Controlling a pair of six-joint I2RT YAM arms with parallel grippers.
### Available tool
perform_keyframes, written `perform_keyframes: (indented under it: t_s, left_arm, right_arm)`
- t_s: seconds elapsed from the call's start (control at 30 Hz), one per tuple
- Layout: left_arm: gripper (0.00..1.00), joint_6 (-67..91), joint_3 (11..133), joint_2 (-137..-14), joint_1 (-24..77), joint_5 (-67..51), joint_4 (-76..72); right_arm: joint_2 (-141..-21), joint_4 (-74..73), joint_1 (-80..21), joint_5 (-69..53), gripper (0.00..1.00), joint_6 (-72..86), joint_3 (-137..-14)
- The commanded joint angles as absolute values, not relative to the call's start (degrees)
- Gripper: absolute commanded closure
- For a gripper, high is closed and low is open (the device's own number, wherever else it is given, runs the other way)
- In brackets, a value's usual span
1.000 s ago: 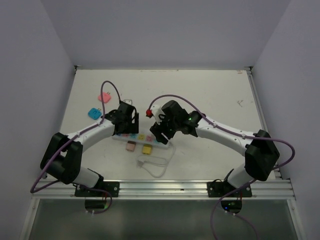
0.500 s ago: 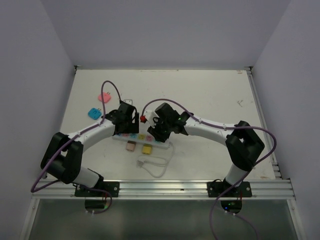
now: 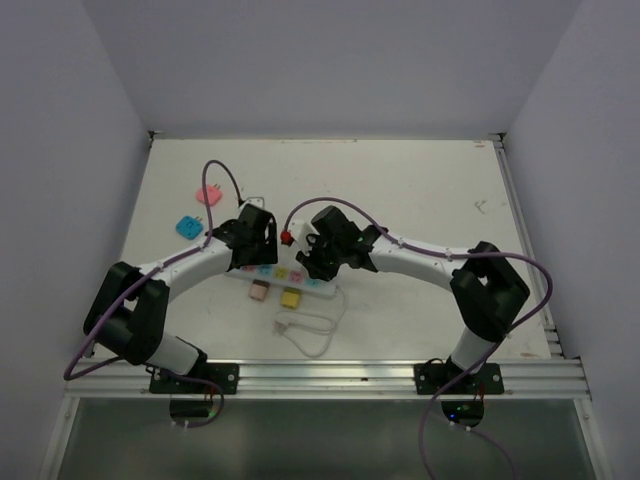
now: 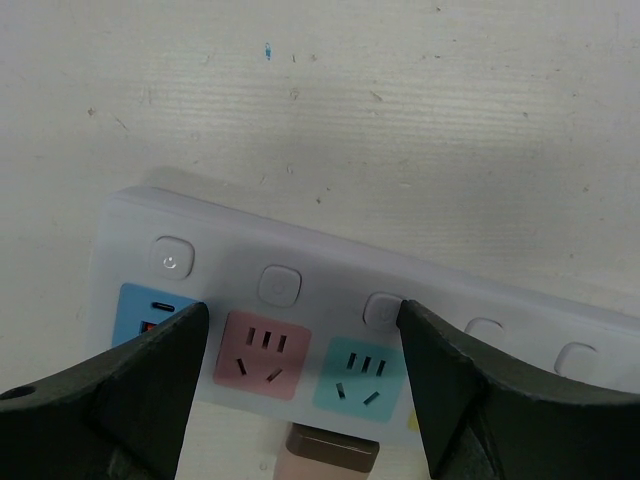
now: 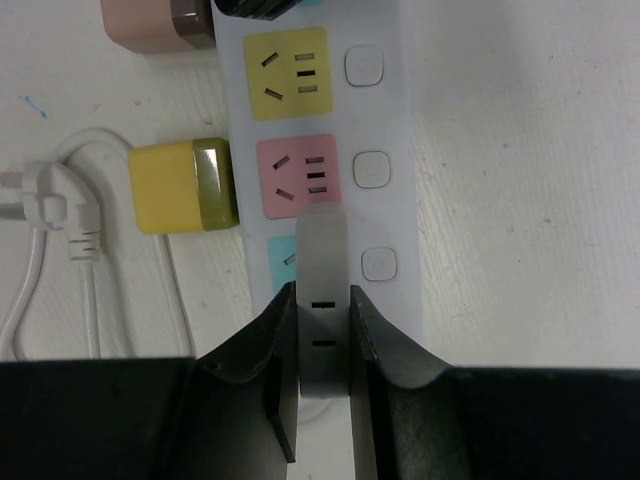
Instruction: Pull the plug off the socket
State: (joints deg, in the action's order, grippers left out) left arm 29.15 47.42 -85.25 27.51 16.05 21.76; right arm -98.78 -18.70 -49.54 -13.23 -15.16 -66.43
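- Socket (image 3: 283, 276): white strip with pastel outlet faces, lying mid-desk (image 3: 420, 190) between the two arms.
- Left hand (image 4: 300, 330): fingers apart, straddling the pink and teal outlets.
- Right hand (image 5: 322, 295): clamped on grey plug (image 5: 322, 240) over a teal outlet; whether it is seated cannot be told.
- Yellow plug (image 5: 185, 185) and tan plug (image 5: 155, 25): against the strip's edge.

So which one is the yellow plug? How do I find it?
Look for the long white power strip in the middle of the table. Two blocky plugs sit along its near edge. Yours is the yellow plug, right of the tan plug.
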Motion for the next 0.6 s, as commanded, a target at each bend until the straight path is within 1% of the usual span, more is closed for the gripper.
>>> perform_keyframes:
  t_s: [0.0,0.27,0.4,0.57]
  left_arm:
    - [0.21,33.4,42.98,-89.56,27.33,15.55,25.49]
    - [0.22,34.37,42.89,-91.49,28.12,16.35,25.58]
    - [0.18,34.19,44.99,-88.52,28.21,14.94,26.72]
    - [0.1,34.45,48.34,-84.82,28.21,13.8,29.44]
  right_arm:
    - [-93.34,-9.41,-49.83,-16.17,1.0,-13.89,-65.66]
    - [-90.88,-4.48,-49.83,-15.47,1.0,-12.22,-63.54]
    - [-92.63,-5.27,-49.83,-15.64,1.0,-12.22,-63.37]
    - [-93.95,-4.75,-49.83,-15.91,1.0,-11.6,-62.05]
